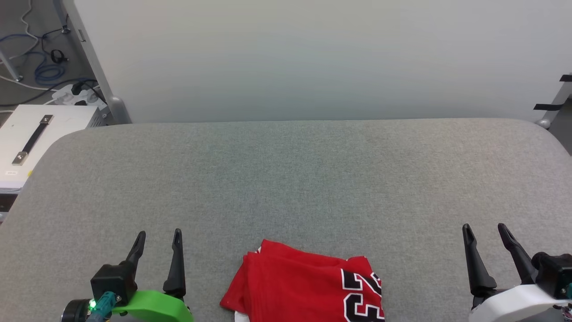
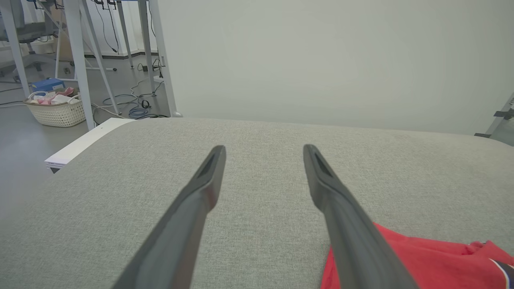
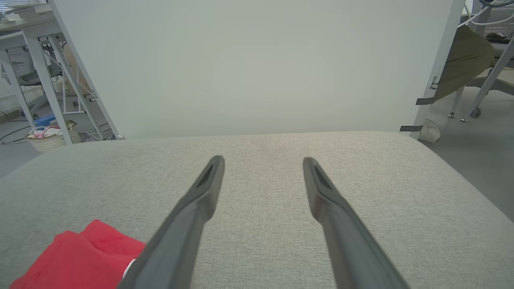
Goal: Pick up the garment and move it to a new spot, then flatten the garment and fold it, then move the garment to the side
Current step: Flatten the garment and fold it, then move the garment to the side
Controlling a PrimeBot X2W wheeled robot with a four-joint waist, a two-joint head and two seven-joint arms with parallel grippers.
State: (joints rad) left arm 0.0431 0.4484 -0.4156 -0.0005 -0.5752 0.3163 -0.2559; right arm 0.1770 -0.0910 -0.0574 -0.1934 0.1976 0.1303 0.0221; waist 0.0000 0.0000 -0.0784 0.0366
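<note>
At the near edge of the grey tabletop (image 1: 286,179), the garment (image 1: 295,281) is lying folded. The left tool (image 1: 159,235) and the right tool (image 1: 484,227) are flanking it, fingers spread apart, gripping nothing. A basket (image 2: 56,111) on the floor is holding pale items.

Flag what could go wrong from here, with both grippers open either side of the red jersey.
1. The red jersey-style garment with black, white-outlined numerals lies in loose layers on the grey fabric table; a pinch by the left gripper or right gripper may catch several layers and hinder flattening.
2. Its near part runs off the head view's bottom edge, so grasps there go unchecked.
</note>
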